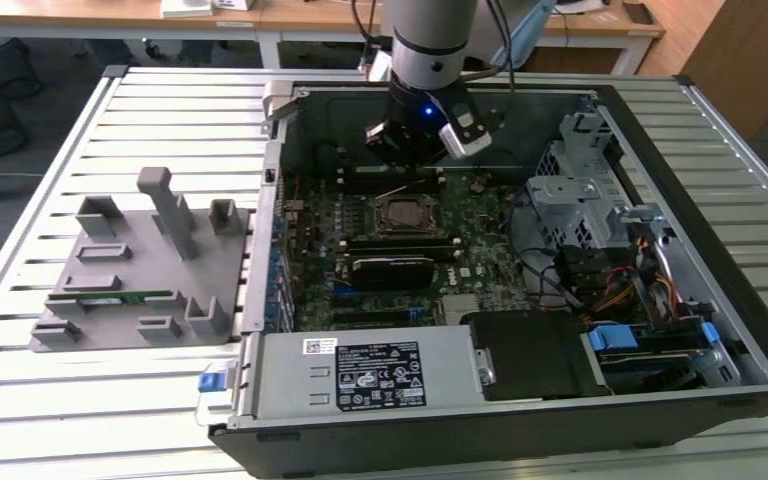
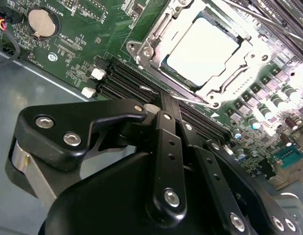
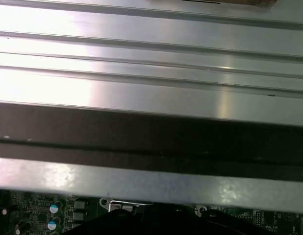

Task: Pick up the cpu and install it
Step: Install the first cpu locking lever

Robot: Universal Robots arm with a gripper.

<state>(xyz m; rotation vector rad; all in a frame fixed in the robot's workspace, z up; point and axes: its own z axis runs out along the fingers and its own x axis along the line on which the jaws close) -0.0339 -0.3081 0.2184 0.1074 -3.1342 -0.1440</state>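
Chip seated in its socket, arm hovering over the open computer case.

From the exterior view's left: a grey holder (image 1: 144, 275) on the slatted desk (image 1: 37, 420), then the case (image 1: 518, 410). The gripper (image 2: 164, 95) hangs beside the socket (image 2: 156, 54) holding the cpu (image 2: 203, 49); its fingers (image 2: 166, 142) are pressed together, grasping nothing.

Exterior view: looks down from high in front of the slatted table (image 1: 37, 420), taking in the whole open computer case (image 1: 491, 420) and the arm above it.
Second wrist view: sits close behind the gripper (image 2: 164, 100), facing down past it onto the motherboard (image 2: 92, 29) and its socket (image 2: 200, 49).
First wrist view: sits very near the case wall (image 3: 151, 137), facing outward across the table slats (image 3: 151, 54).
Shared: both wrist views catch the green motherboard; the exterior view shows it whole.
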